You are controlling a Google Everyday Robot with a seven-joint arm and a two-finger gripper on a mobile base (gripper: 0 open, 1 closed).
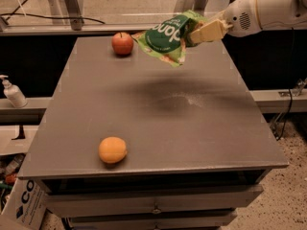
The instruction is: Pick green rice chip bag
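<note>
The green rice chip bag (168, 37) is a crinkly light-green pouch with a dark green oval logo. It hangs in the air above the far part of the grey table (158, 114), tilted, casting a shadow on the tabletop. My gripper (201, 31) comes in from the upper right on a white arm and is shut on the bag's right edge, its cream fingers (209, 31) clamped on the pouch.
A red apple (123, 43) stands at the table's far left, just left of the bag. An orange (112, 150) lies near the front left edge. A white pump bottle (13, 92) stands on a ledge left of the table. Drawers sit below the tabletop.
</note>
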